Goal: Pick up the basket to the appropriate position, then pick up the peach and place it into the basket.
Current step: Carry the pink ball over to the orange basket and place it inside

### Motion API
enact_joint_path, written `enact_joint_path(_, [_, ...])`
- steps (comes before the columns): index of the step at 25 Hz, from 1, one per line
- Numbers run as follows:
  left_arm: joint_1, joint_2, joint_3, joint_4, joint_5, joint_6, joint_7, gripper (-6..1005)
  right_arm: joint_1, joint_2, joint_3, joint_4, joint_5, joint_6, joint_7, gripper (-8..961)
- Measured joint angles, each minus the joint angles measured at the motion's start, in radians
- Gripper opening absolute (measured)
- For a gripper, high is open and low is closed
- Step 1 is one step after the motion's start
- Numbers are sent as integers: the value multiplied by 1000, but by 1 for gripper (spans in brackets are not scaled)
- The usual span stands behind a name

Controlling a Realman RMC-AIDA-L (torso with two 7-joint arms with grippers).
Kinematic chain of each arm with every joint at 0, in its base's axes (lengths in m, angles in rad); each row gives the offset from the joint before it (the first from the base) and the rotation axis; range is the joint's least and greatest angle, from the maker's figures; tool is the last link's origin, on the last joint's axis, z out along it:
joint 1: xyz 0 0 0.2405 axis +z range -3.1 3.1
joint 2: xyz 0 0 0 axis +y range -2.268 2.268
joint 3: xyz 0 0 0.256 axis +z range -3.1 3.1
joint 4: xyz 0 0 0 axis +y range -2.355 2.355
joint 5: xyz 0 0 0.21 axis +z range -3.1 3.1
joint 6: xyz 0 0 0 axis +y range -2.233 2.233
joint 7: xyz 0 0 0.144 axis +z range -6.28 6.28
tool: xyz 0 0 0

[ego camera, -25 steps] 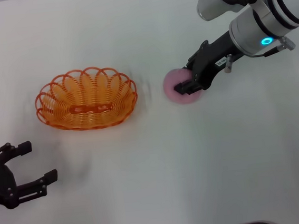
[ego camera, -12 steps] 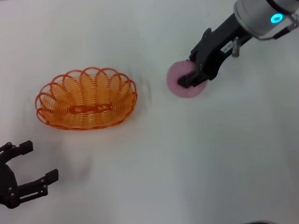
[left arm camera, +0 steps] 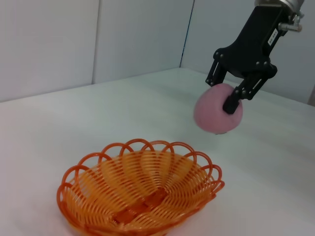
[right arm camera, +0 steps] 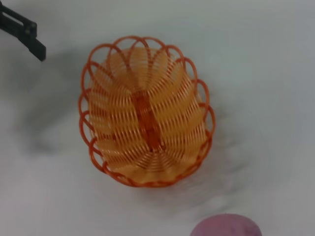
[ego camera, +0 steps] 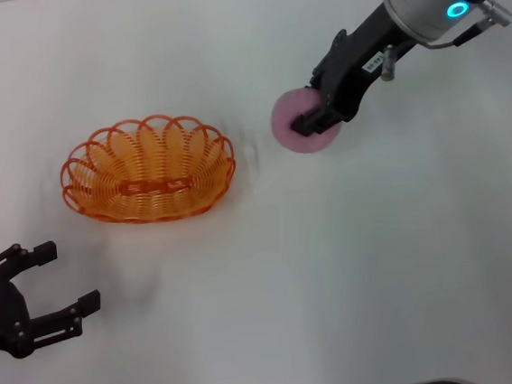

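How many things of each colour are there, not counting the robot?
Orange: 1, the oval orange wire basket, standing empty on the white table.
Pink: 1, the round fuzzy pink peach, held off the table in the right gripper.
Total: 2.

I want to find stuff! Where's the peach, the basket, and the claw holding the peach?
peach (ego camera: 290, 125): head view, its bare pink side.
basket (ego camera: 143, 126): head view, its far rim.
right gripper (ego camera: 315, 123): head view, between its fingertips.
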Motion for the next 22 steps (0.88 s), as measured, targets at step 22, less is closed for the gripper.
enact_joint_path(22, [0,0,-1,0,-7,3,0,934,6,6,-249,29,306,208,-53,511])
